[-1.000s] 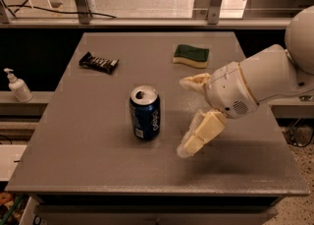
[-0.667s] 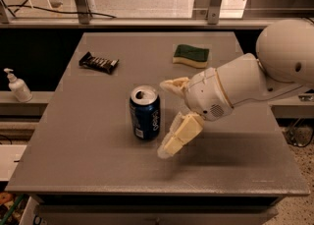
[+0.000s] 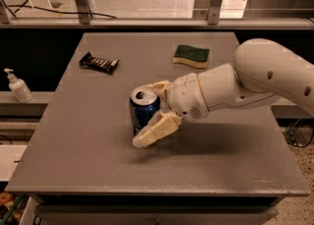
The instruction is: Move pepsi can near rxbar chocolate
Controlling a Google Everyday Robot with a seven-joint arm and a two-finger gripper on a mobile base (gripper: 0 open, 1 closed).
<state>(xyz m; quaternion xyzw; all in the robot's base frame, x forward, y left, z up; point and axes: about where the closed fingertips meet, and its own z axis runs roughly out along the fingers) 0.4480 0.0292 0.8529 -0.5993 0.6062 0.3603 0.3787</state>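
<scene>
The pepsi can [image 3: 143, 112], dark blue with a silver top, stands upright near the middle of the grey table [image 3: 88, 165]. My gripper [image 3: 144, 116] reaches in from the right and is open, with the can between its fingers. One cream finger [image 3: 156, 129] lies in front of the can's lower part; the other shows behind its top right rim. The can stands on the table. The rxbar chocolate [image 3: 99, 63], a flat bar in a dark wrapper, lies at the table's back left, well apart from the can.
A green-and-yellow sponge [image 3: 191, 55] lies at the back right of the table. A white pump bottle [image 3: 18, 87] stands on a lower ledge to the left. The white arm [image 3: 255, 84] spans the table's right side. A railing runs behind the table.
My gripper has moved left, from beside the can to around it, so its fingers now straddle the can. The can, bar and sponge have not moved.
</scene>
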